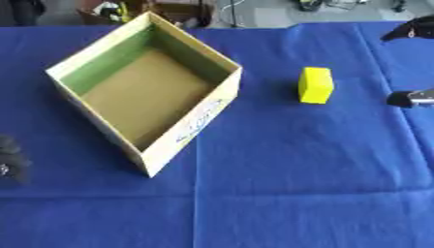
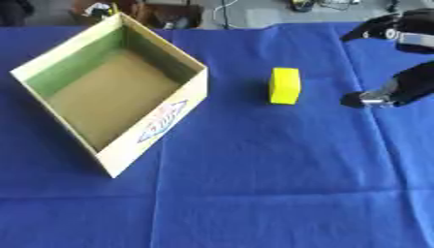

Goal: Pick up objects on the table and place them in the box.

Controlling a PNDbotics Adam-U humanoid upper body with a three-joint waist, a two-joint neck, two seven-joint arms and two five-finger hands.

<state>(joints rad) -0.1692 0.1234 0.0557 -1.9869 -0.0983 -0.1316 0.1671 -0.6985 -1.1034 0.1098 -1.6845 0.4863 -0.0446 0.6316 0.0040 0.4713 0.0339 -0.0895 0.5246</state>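
Yellow block (image 2: pixel 285 85) beside empty box (image 2: pixel 152 127), right hand (image 2: pixel 405 85) near, seemingly spread wide

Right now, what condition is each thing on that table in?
Box: open on top, empty, turned askew.
Block: yellow, upright on the cloth, right of the box, untouched.
Right hand: open, beside the block, apart from it.
Left hand: at the left edge, fingers unclear.

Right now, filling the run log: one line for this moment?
box: empty | yellow block: on cloth, right of box | right hand: open, near block, not touching | left hand: idle, left edge
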